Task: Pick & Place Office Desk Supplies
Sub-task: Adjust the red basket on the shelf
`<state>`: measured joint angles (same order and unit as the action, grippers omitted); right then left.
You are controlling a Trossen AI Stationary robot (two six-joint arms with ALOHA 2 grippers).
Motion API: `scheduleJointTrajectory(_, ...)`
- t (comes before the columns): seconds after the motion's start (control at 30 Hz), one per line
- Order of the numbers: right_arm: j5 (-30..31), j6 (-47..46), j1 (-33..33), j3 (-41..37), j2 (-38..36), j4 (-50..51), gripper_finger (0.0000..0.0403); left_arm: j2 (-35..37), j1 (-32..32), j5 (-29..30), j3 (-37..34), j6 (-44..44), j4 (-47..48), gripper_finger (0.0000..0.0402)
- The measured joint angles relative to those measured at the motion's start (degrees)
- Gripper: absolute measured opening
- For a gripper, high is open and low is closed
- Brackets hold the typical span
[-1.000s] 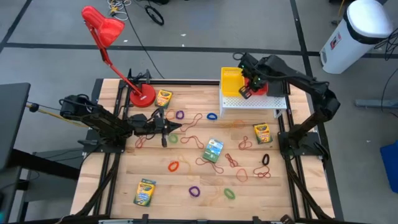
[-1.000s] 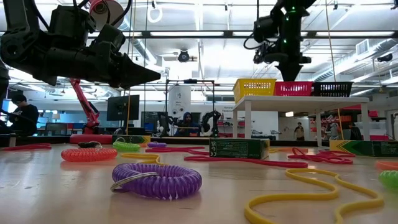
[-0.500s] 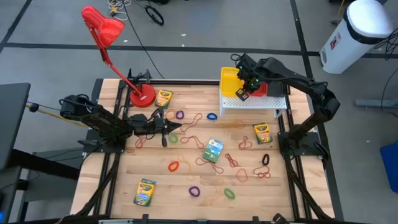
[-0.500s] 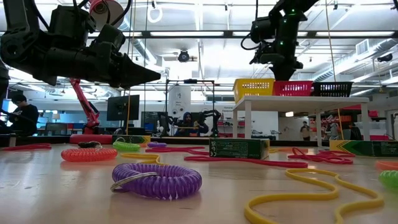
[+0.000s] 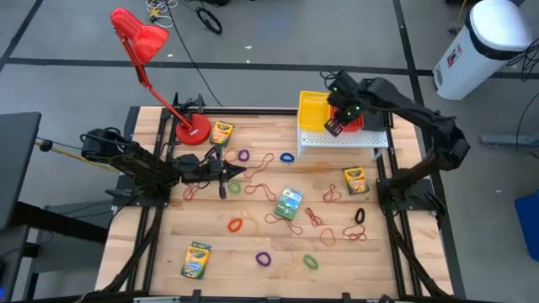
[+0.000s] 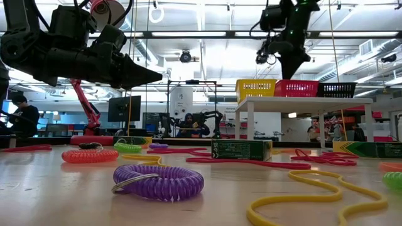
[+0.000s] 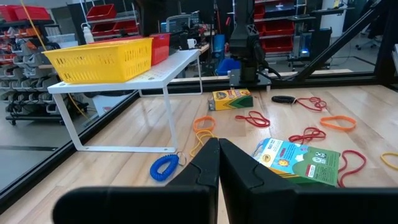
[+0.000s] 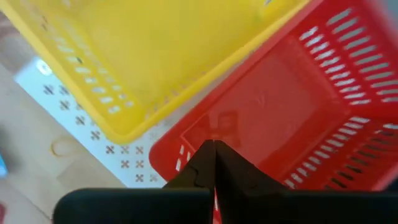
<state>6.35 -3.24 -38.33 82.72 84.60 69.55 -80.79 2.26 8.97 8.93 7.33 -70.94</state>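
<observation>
Right wrist view: right gripper (image 8: pixel 214 163) closed, seemingly empty.

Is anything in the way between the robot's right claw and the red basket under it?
Nothing visible. The shut right gripper hangs just above the red mesh basket on the white shelf, with only air between them.

Baskets (image 5: pixel 315 113) sat on a shelf (image 5: pixel 341 140) at table's 1 o'clock, lamp (image 5: pixel 192 130) at 11, crayon boxes (image 5: pixel 196 260) at 7, 11, 3 and centre, loops (image 5: pixel 235 225) scattered between
</observation>
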Motion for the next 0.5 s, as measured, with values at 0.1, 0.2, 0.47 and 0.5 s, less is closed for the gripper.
scheduleJointTrajectory(0.1, 0.0, -1.5, 1.1, 0.0, -2.0, -2.7, 0.0004, 0.0, 0.0, 0.0, 0.0, 0.0, 0.0, 0.0009)
scheduleJointTrajectory(0.2, -0.8, -3.1, 4.1, 0.0, -3.1, -7.1, 0.0004, 0.0, 0.0, 0.0, 0.0, 0.0, -0.2, 0.0009)
scheduleJointTrajectory(0.47, 0.9, -2.3, 10.2, 0.0, 0.1, -10.0, 0.0002, 0.0, 0.0, 0.0, 0.0, 0.0, -0.8, 0.0009)
scheduleJointTrajectory(0.5, 1.8, -2.1, 10.2, 0.0, 0.4, -9.9, 0.0002, 0.0, 0.0, 0.0, 0.0, 0.0, -0.8, 0.0009)
